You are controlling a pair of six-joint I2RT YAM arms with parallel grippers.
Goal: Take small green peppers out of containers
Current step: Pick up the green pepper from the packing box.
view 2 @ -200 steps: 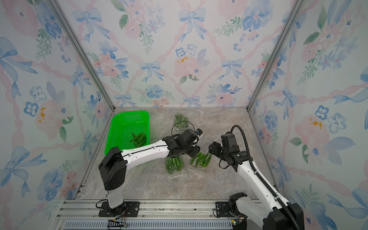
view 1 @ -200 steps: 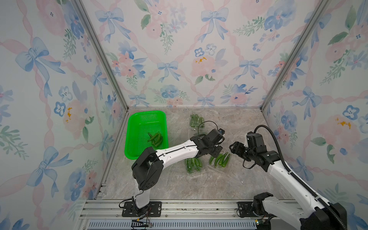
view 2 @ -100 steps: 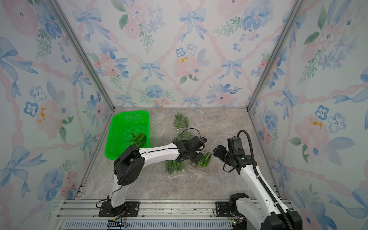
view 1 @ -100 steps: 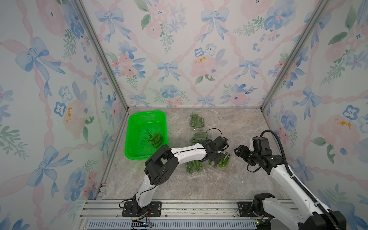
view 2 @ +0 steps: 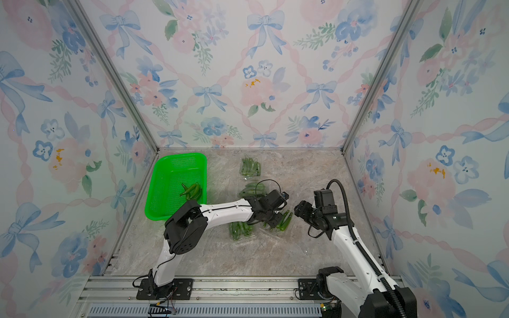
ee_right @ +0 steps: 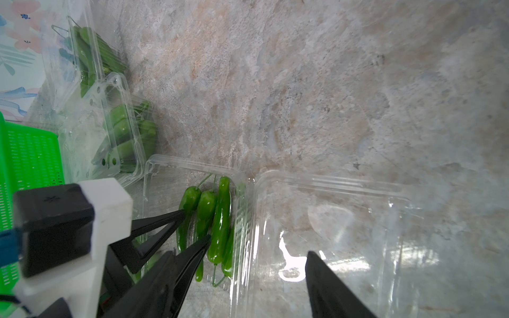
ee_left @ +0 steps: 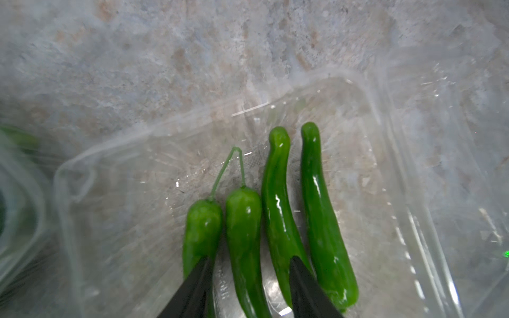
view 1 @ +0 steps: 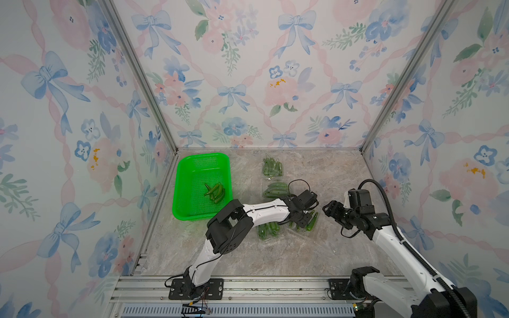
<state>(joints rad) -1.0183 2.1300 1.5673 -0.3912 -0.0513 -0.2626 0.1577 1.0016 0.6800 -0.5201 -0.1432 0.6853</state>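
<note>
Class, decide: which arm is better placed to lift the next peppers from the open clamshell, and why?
Left. The left gripper straddles two peppers inside the open container, jaws apart. The right gripper faces only the empty lid, holding nothing.

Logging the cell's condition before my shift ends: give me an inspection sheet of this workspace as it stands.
Surface: marbled tabletop, no spills seen.
Job's things: open box holds four peppers; three more boxes filled; peppers also in green basket.
Clutter: nothing seen.
Grippers: left gripper inside open box, jaws apart astride peppers; right gripper open, empty, by its lid.
Cables: black loops on both arms.
Surroundings: floral walls, metal rails.
</note>
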